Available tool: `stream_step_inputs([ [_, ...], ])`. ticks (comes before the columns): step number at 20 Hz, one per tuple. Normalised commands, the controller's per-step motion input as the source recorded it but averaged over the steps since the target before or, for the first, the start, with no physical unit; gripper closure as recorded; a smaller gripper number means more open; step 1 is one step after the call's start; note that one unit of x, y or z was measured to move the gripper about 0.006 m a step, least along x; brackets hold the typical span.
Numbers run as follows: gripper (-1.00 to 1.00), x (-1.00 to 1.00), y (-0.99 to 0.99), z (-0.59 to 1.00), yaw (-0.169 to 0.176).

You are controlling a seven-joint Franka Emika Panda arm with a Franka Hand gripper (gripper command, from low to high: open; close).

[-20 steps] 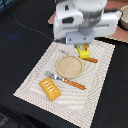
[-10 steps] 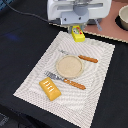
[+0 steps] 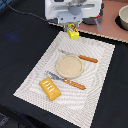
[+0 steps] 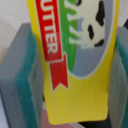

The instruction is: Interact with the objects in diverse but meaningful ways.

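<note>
Currently white robot gripper (image 3: 72,25) pinches small yellow box with red label (image 3: 73,32), lifted above far edge of striped placemat (image 3: 35,75). Wrist view: box (image 4: 75,55) clamped between grey fingers with teal pads (image 4: 26,75), lower end hanging free. Risk, judged: smooth carton could slip or pivot under quick motion, dropping onto mat. Round tan plate (image 3: 68,66), wooden-handled knife (image 3: 82,58), fork (image 3: 67,81), orange ridged block (image 3: 50,88) lie below; low release could knock them.
</note>
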Motion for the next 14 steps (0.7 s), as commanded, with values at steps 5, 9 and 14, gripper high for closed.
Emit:
stream_step_inputs([
  [5, 1.00, -0.01, 0.21, -0.33, 0.008],
  [9, 1.00, 0.00, 0.16, -0.26, 0.001],
  [14, 1.00, 0.00, 0.22, -0.28, 0.006],
])
